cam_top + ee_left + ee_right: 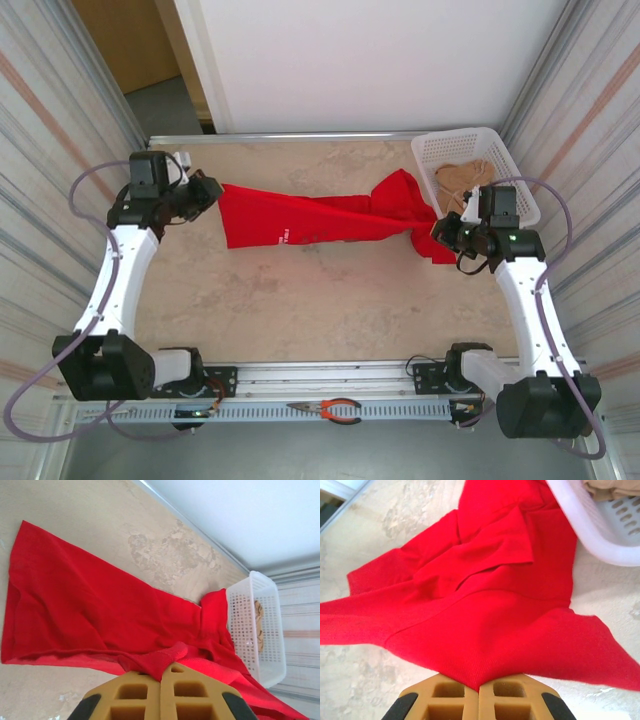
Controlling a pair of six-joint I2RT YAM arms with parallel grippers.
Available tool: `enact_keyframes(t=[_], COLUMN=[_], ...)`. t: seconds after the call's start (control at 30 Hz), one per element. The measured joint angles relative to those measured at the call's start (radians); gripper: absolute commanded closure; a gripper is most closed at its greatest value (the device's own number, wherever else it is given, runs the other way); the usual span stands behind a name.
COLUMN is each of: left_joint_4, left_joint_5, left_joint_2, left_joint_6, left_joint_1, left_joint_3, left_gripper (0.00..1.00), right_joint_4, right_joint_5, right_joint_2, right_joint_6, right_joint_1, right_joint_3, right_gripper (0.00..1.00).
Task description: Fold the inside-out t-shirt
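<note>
On the table [300, 310], between my two arms, the red t-shirt [310, 220] is pulled out into a long band that runs from left to right across the far half of the surface. The middle of the band is twisted and wrinkled, and I can see a small white print on it near the lower edge. The left end is wide and quite flat. The right end is bunched in several folds.

The left gripper [212, 190] is at the left end of the shirt. In the left wrist view its two tan pads are pressed together, and a ridge of red cloth is pinched between them. The fabric rises from the table up to the fingertips.

The right gripper [441, 232] is at the right end of the shirt. In the right wrist view its pads are also pressed together, and the red cloth comes to a point exactly where they meet, so it is pinching the shirt too.

A white basket [430, 150] stands in the far right corner with a tan garment [465, 180] inside. The folded right part of the shirt lies against its wall.

Near me, a pair of pliers [335, 410] with orange handles lies on the rail [300, 375] between the arm bases.
</note>
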State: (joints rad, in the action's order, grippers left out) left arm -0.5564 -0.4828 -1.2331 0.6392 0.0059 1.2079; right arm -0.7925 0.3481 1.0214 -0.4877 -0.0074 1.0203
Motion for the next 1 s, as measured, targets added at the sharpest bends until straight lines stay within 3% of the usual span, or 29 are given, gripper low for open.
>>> enact_keyframes(t=[0.17,0.37,0.6,0.8,1.0], left_joint_4=[0.002,0.022,0.034,0.048,0.054], left_joint_5=[0.003,0.038,0.05,0.047,0.047], left_joint_2=[0.138,0.171,0.13,-0.077,-0.455], left_joint_6=[0.073,0.115,0.115,0.081,0.065], left_joint_1=[0.001,0.003,0.03,0.059,0.06], left_joint_3=[0.024,0.336,0.48,0.462,0.578], left_gripper=[1.0,1.0,1.0,1.0,1.0], right_joint_4=[-0.069,-0.066,-0.069,-0.023,0.076], right_joint_5=[0.039,0.062,0.079,0.122,0.17], right_joint_2=[-0.048,-0.003,0.027,0.18,0.527], right_joint_6=[-0.024,-0.03,-0.047,-0.051,-0.081], right_joint_1=[0.0,-0.015,-0.019,-0.037,-0.037], right_joint_3=[0.195,0.647,0.767,0.649,0.702], right_gripper=[1.0,1.0,1.0,1.0,1.0])
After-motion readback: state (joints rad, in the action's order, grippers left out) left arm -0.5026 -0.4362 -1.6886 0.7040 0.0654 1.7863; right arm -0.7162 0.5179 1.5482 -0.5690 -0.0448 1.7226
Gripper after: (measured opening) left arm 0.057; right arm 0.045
